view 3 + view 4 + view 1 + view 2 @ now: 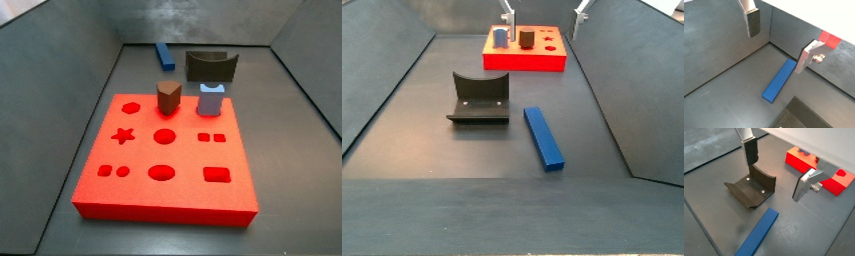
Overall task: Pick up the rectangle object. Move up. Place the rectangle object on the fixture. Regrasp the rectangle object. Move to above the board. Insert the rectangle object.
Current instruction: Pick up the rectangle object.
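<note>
In a side view, taking the dark fixture (478, 97) as the landmark, the blue bar (544, 136) lies flat on the grey floor (436, 150) just to its right, apart from it, one end running on toward the camera past the fixture's base. The red board (525, 61) sits well behind the fixture. The gripper (543, 12) hangs high above the floor at the top of that view, only its finger ends showing.

In both wrist views the jaws stand wide apart with nothing between them. One finger (753, 21) is a flat silver plate with a dark pad; the opposite finger (809, 56) carries a round screw head. The bar (779, 80) lies below them, untouched.

The bar looks like a rigid moulded or printed plastic piece: long, slim, square-edged, evenly saturated blue, with a matte face. I judge it light and stiff, not fragile, with flat parallel long sides that suit a pinch across the narrow width. Taking hold near the middle of its length should keep it from tipping; a grip near one end would likely let it swing.

The fixture (751, 189) is nearly black, with a curved, dipped back wall, a base plate and two pale screw heads. The board (166, 150) is a bright red slab with recessed star, round, square and hexagon holes; a brown peg (168, 97) and a pale-blue peg (210, 100) stand upright in it, on the edge nearest the fixture.
</note>
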